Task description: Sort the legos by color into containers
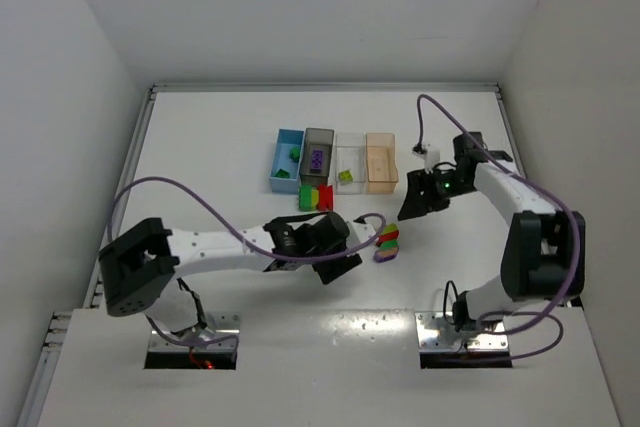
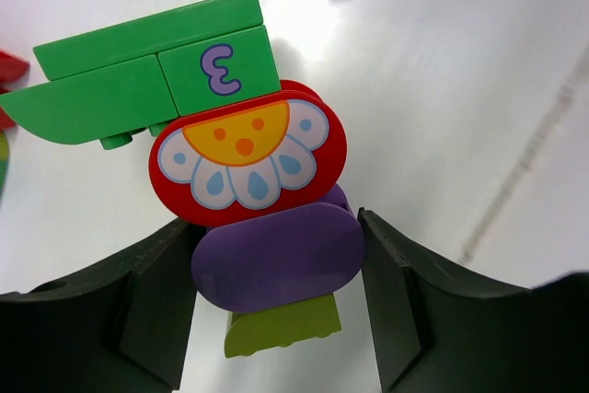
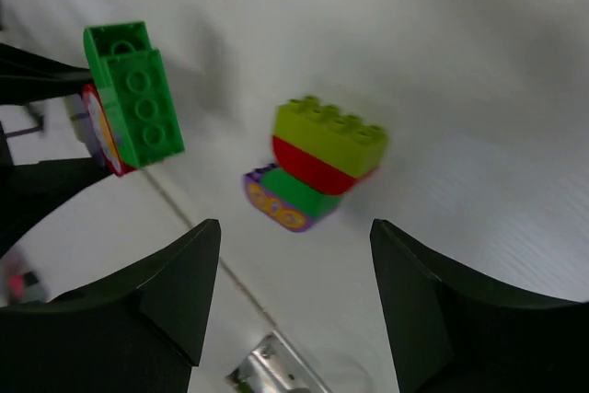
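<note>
A joined stack of legos lies between the fingers of my left gripper [image 2: 276, 246] [image 1: 378, 247]. It is made of green bricks [image 2: 156, 71], a red flower brick [image 2: 248, 149], a purple oval brick [image 2: 281, 260] and a yellow-green brick [image 2: 281, 329]. Both fingers press the purple brick's sides. A second stack [image 1: 316, 196] [image 3: 317, 163] of yellow-green, red, green and purple stands near the containers: blue [image 1: 280, 169], dark grey [image 1: 318, 133], clear [image 1: 349, 139], tan-orange [image 1: 381, 185]. My right gripper [image 1: 410, 209] [image 3: 294, 232] hangs open with nothing in it, right of the held stack.
A green lego [image 1: 295, 154] lies in the blue bin, a purple one [image 1: 316, 159] in the dark grey bin and a yellow-green one [image 1: 345, 176] in the clear bin. White walls enclose the table [image 1: 200, 147]. A purple cable loops off each arm.
</note>
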You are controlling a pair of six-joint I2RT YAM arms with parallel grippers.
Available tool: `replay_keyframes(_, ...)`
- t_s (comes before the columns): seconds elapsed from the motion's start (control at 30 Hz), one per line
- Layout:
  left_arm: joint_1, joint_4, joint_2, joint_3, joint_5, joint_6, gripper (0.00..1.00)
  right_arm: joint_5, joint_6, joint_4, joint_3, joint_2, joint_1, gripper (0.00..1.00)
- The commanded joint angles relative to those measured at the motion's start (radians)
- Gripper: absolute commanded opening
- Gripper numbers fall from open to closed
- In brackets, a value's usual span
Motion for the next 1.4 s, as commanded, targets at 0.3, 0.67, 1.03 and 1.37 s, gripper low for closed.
replay_keyframes(0.3, -0.094, -0.028, -0.143, -0.004, -0.024, 0.172, 0.11, -0.536, -0.237, -0.26, 0.179, 0.212, 0.166, 0.71)
replay_keyframes(0.67, -0.103, -0.018, -0.124, 0.057, -0.024, 0.172, 0.11, -0.516, -0.263, -0.275, 0.199, 0.281, 0.258, 0.73)
replay_keyframes(1.03, -0.112, -0.037, -0.115, 0.108, -0.024, 0.172, 0.11, -0.505, -0.292, -0.276, 0.228, 0.333, 0.311, 0.69)
replay_keyframes(1.37, -0.112, -0.028, -0.126, 0.076, -0.081, 0.163, 0.1, -0.562, -0.472, -0.469, 0.279, 0.385, 0.298, 0.0)
